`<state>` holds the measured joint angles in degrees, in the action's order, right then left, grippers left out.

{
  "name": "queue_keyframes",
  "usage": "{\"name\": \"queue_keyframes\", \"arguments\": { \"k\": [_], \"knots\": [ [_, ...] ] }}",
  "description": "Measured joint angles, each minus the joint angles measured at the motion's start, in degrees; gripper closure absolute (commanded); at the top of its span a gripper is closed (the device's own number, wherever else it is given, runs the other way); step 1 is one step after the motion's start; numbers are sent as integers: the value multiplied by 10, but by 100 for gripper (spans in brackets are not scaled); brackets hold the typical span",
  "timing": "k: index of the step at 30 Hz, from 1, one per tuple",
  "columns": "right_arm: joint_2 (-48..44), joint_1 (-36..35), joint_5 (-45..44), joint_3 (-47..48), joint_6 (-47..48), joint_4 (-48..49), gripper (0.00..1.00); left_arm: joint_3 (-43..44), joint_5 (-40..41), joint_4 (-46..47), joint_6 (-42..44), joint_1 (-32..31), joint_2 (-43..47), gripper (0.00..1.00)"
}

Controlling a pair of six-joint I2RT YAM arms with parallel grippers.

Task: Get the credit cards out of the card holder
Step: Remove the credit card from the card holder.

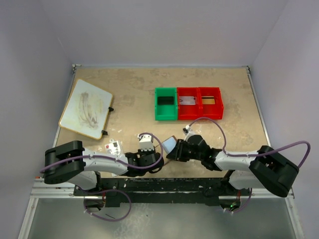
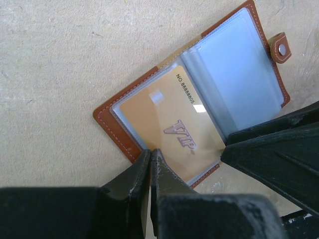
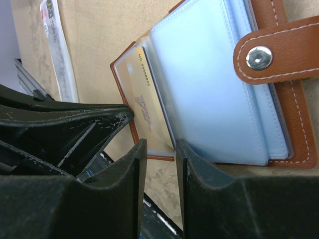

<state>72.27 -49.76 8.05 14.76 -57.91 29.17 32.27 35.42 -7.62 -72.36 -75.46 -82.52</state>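
Golden tan VIP credit card point(image 2: 169, 124) lies sleeved in the open brown leather card holder point(image 2: 117, 130) at six o'clock on my tabletop point(image 1: 129, 84), left pincer point(image 2: 150, 155) pinched shut at its edge, right pincer point(image 3: 160, 149) narrowly parted.

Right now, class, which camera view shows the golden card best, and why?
The left wrist view: the golden card faces the lens inside the open card holder, its VIP lettering readable. The right wrist view shows it slanted, partly behind a bluish pocket. The top view shows the card holder too small to make out the card.
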Motion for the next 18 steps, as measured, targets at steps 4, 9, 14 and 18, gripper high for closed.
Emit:
{"name": "queue_keyframes", "arguments": {
  "k": [4, 9, 14, 18],
  "knots": [
    [24, 0, 7, 4, 4, 8, 74, 1, 0, 0, 2, 0, -1, 100],
    [62, 5, 12, 15, 17, 37, 90, 7, 0, -6, 6, 0, -4, 100],
    [64, 8, 15, 15, 24, 40, 100, 9, 1, -9, 10, 0, -4, 100],
    [52, 8, 15, 15, 24, 28, 100, 9, 2, -10, 10, 0, -4, 100]
  ]
}}
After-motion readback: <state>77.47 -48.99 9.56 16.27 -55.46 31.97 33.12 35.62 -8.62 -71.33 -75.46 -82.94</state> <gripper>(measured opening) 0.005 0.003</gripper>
